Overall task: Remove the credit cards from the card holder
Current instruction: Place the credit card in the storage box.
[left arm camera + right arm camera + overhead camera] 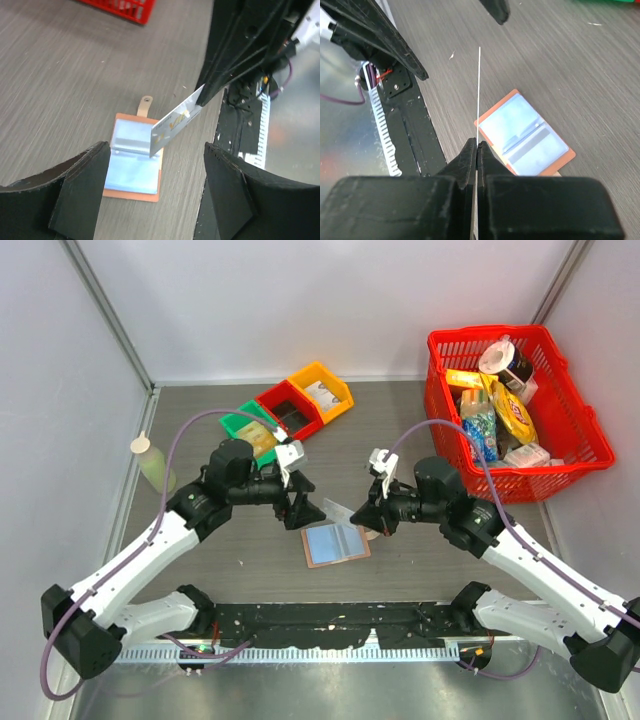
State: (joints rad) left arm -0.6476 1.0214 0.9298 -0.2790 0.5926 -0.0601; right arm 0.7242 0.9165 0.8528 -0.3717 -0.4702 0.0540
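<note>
the left hand (pixel 303 510) hung released, fingers wide, just left of the card holder (pixel 335 543), which lay spread open and flat on the worktop (pixel 370 405) between the arms. one credit card (pixel 172 125), thin, stiff and probably slick, tilted over it, pinched by one edge in the clenched right hand (pixel 477 150). bare worktop lay beyond; the red basket (pixel 590 445) stood well right.

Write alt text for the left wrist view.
The right claw pinches a pale credit card by one end, tilted over the card holder, which lies open on the grey table. The open left claw's fingers frame the bottom edge; a red basket peeks in at top.
</note>
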